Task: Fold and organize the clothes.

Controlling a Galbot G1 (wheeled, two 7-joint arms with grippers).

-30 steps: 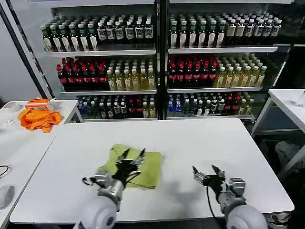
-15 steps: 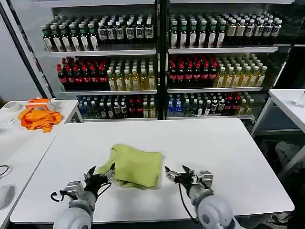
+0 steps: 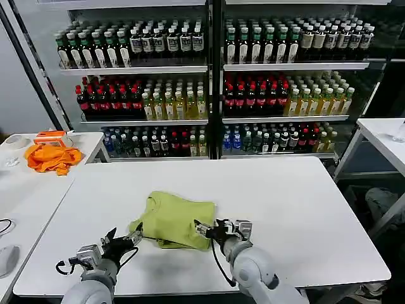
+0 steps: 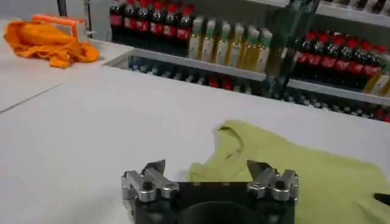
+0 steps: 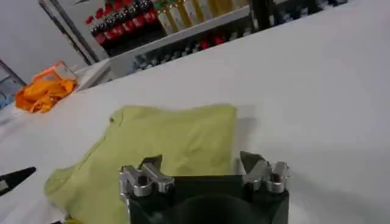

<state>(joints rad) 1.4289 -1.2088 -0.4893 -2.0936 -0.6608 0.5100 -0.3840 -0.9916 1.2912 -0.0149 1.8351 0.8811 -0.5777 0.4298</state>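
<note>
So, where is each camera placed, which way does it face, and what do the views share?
Head view: on the robot's head, looking down at the white table, T-shirt, left gripper and right gripper.
Left wrist view: behind the open left gripper, facing the T-shirt and the drink shelves.
Right wrist view: behind the open right gripper, over the T-shirt.
All three views share the T-shirt and the orange cloth.

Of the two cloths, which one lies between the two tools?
The lime-green thin-fabric T-shirt on the middle white table, flanked by both open tools; the crumpled bright orange cloth lies on the far side table.

White table (image 3: 304, 209) bare around T-shirt (image 3: 174, 218); orange cloth (image 3: 52, 158) well apart, side table.
</note>
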